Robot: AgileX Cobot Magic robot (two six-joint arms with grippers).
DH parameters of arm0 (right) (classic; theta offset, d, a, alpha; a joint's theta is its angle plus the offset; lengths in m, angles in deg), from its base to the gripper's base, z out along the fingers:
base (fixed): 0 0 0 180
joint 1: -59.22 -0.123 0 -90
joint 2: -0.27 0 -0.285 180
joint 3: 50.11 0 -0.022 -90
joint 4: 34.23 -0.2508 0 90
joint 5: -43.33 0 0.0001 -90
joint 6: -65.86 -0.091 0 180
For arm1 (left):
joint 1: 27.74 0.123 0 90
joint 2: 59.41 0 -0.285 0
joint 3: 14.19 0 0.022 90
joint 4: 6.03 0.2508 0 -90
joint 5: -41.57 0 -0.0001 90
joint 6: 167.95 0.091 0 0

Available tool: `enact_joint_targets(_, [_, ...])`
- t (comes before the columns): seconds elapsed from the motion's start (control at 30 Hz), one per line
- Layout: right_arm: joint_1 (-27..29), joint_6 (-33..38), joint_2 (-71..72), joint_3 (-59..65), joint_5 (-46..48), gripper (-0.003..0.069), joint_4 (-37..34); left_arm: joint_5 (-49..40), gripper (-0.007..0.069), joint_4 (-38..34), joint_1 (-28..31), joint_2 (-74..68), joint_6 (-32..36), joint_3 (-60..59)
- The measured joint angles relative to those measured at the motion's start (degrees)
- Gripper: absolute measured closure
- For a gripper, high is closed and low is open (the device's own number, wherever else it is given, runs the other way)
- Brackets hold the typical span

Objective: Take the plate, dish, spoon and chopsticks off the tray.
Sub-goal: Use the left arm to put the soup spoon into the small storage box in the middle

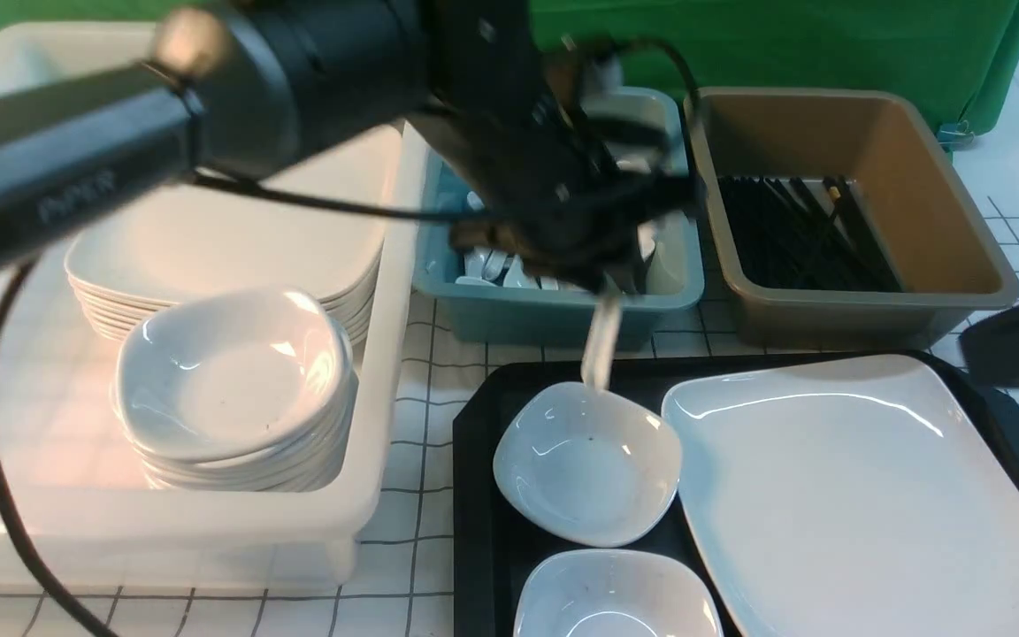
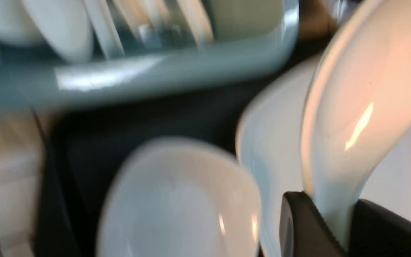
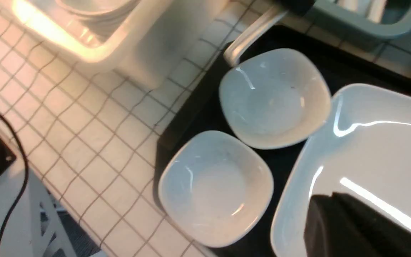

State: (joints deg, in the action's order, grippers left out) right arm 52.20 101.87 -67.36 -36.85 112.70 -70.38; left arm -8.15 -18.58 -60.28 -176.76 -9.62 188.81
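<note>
Left fingers (image 2: pixel 387 232) closed tight on the white spoon (image 2: pixel 351 107), which hangs over the far left corner of the black tray (image 1: pixel 474 495), near the teal tub (image 1: pixel 563 310); two small dishes (image 1: pixel 587 462) along the tray's left edge; plate (image 1: pixel 863 495) filling its right side; right fingers (image 3: pixel 337 225) closed above the plate.

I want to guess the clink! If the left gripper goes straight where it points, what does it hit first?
Probably the far small dish on the tray: the spoon in the left gripper hangs over it. Depth is unclear.

Two dishes (image 1: pixel 587 464) lie left of the plate (image 1: pixel 863 495) on the tray (image 1: pixel 474 495)
</note>
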Motion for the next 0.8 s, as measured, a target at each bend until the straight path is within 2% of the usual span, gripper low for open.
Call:
enact_joint_targets(0.17, [-1.9, 1.5, -0.1, 1.4, 0.0, 0.0659, -0.1, 6.3, 0.0484, 0.4, 3.0, -1.9, 2.0, 3.9])
enact_joint_targets(0.3, [-4.7, 1.6, -0.1, 1.4, -0.9, 0.0659, -0.2, 15.8, 0.0484, 0.8, 3.9, -5.2, 6.0, 6.8])
enact_joint_targets(0.4, [-6.3, 1.6, -0.1, 1.4, -1.8, 0.0659, -0.2, 17.8, 0.0481, 1.2, 4.3, -7.4, 7.0, 7.8])
enact_joint_targets(0.5, [-7.8, 1.2, -0.1, 1.4, -2.7, 0.0659, -0.4, 18.8, 0.0415, 1.4, 5.3, -10.6, 7.6, 8.0])
enact_joint_targets(0.57, [-8.0, 0.4, -0.1, 1.4, -3.5, 0.0659, -0.6, 19.0, 0.0328, 1.5, 6.0, -12.0, 7.6, 8.0])
enact_joint_targets(0.6, [-8.1, 0.4, -0.1, 1.4, -3.5, 0.0659, -0.6, 19.0, 0.0319, 1.5, 6.1, -12.1, 7.6, 8.0])
enact_joint_targets(0.63, [-8.1, 0.1, -0.1, 1.4, -3.9, 0.0659, -0.6, 18.9, 0.0249, 1.6, 6.4, -12.6, 7.6, 8.0])
enact_joint_targets(0.7, [-8.1, 0.0, -0.1, 1.4, -4.1, 0.0659, -0.6, 17.2, 0.0174, 2.1, 6.6, -12.4, 7.6, 8.0])
enact_joint_targets(0.8, [-8.1, -0.1, -0.1, 1.4, -4.1, 0.0659, -0.6, 13.9, 0.0125, 3.2, 6.6, -11.1, 7.7, 8.7])
